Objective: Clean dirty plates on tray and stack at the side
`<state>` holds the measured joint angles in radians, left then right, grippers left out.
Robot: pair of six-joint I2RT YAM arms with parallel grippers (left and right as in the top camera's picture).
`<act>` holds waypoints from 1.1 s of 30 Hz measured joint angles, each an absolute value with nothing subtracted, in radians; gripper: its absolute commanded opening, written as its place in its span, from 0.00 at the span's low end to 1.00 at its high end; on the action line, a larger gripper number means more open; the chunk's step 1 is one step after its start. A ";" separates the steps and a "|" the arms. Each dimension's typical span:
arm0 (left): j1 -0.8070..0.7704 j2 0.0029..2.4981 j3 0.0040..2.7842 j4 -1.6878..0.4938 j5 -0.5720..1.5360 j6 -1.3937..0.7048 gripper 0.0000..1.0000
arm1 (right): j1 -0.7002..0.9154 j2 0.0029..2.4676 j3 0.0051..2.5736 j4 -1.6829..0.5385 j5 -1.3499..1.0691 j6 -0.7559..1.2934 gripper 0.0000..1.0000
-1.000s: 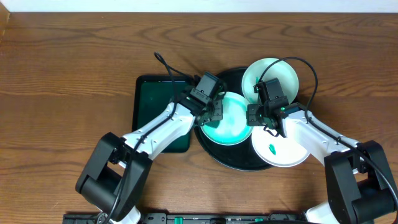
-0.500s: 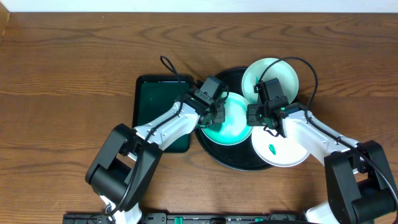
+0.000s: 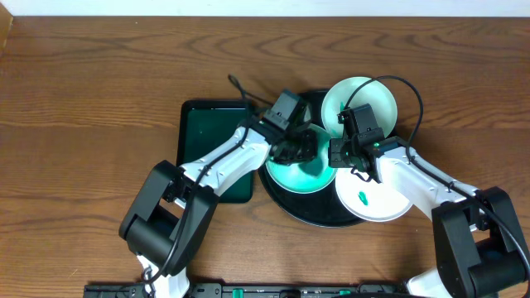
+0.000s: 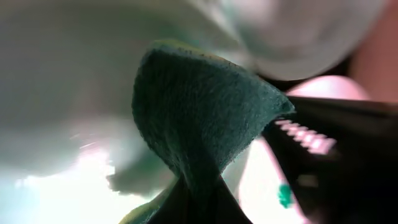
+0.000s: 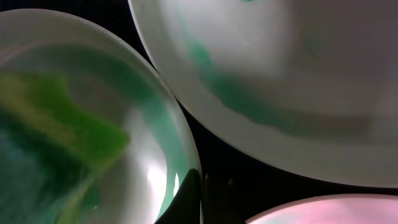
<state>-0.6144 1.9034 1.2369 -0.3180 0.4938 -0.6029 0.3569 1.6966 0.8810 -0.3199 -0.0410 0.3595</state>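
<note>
Three pale plates lie on the round black tray [image 3: 305, 209]. My left gripper [image 3: 305, 151] is shut on a dark green cloth [image 4: 199, 106] and presses it onto the left plate [image 3: 290, 175], which glows teal. Shut as well, my right gripper [image 3: 335, 156] pinches that plate's right rim [image 5: 194, 186]. A second plate [image 3: 364, 103] sits at the tray's far side. The third plate [image 3: 377, 199] lies at the near right and bears a small green smear [image 3: 362, 198].
A dark green rectangular tray [image 3: 207, 141] lies left of the black tray, partly under my left arm. Bare wooden table surrounds both trays. The right arm's cable loops over the far plate.
My left gripper has swept to the right across the left plate with the cloth. The right arm and the other two plates have stayed still.
</note>
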 measured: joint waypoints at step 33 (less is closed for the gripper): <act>-0.654 1.943 1.259 -0.500 0.080 -0.595 0.07 | 0.357 1.697 0.881 -0.317 -0.041 0.360 0.01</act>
